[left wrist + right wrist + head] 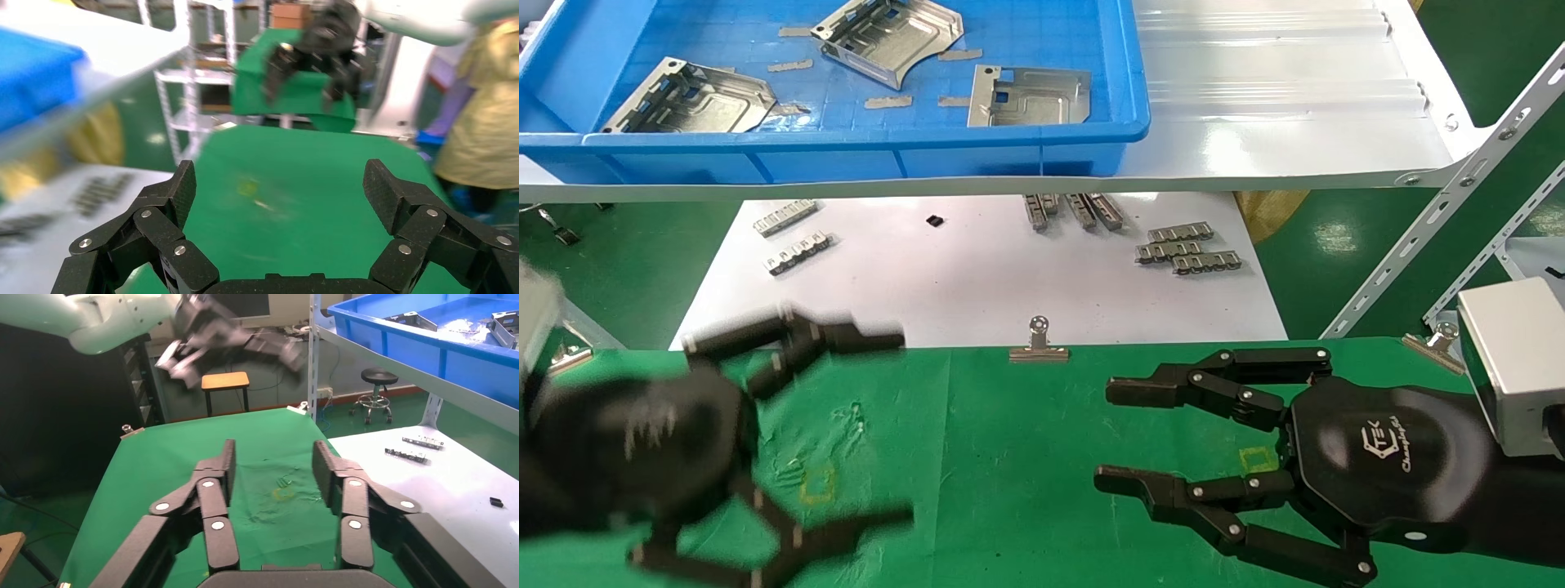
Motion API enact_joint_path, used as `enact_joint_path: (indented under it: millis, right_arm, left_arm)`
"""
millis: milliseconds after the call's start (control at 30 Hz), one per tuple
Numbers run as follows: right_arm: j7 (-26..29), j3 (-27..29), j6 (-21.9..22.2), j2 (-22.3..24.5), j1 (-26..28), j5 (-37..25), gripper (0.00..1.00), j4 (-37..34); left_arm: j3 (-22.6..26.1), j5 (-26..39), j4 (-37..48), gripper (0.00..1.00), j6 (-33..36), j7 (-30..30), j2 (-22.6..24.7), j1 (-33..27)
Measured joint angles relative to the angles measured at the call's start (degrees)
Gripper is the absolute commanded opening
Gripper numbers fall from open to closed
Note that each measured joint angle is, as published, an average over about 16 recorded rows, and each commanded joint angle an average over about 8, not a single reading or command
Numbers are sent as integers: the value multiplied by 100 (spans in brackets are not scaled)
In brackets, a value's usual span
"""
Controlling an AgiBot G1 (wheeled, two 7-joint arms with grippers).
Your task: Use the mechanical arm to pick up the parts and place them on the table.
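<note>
Head view: three parts (1030, 96) inside blue bin (1009, 155) on shelf (1295, 131).

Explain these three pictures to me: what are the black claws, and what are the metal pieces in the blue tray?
The claws are a robot's two grippers. The big picture looks down from its head: left gripper, right gripper, both open and empty above the green table. The other two pictures come from cameras on each wrist, looking out past that arm's own fingers. The parts are stamped metal plates, three lying in the blue tray on a white shelf. Small metal strips lie on a white sheet.
</note>
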Motion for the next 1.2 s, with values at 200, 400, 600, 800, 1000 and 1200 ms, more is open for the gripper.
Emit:
enact_joint_path:
  millis: [200, 400, 600, 800, 1000, 1200]
  right_arm:
    - [0, -1, 0, 0, 0, 0, 0, -1]
    - [-1, -1, 0, 0, 1, 1, 0, -1]
    - [-1, -2, 0, 0, 1, 1, 0, -1]
    - [-1, -2, 0, 0, 1, 1, 0, -1]
    - [-1, -3, 0, 1, 1, 1, 0, -1]
    - [-2, -3, 1, 1, 1, 2, 0, -1]
  left_arm:
    - [380, 1010, 1041, 100, -450, -66, 653, -1463]
    - [911, 2198, 2798, 100, -1119, 79, 1636, -2982]
    - [1302, 3068, 4553, 28, -2070, 410, 2569, -3960]
    - [1485, 3515, 5754, 0, -3112, 669, 3221, -4433]
    - [1575, 3719, 6447, 0, -3858, 732, 3588, -4645]
    - [1612, 3792, 6815, 0, -4208, 682, 3751, -4753]
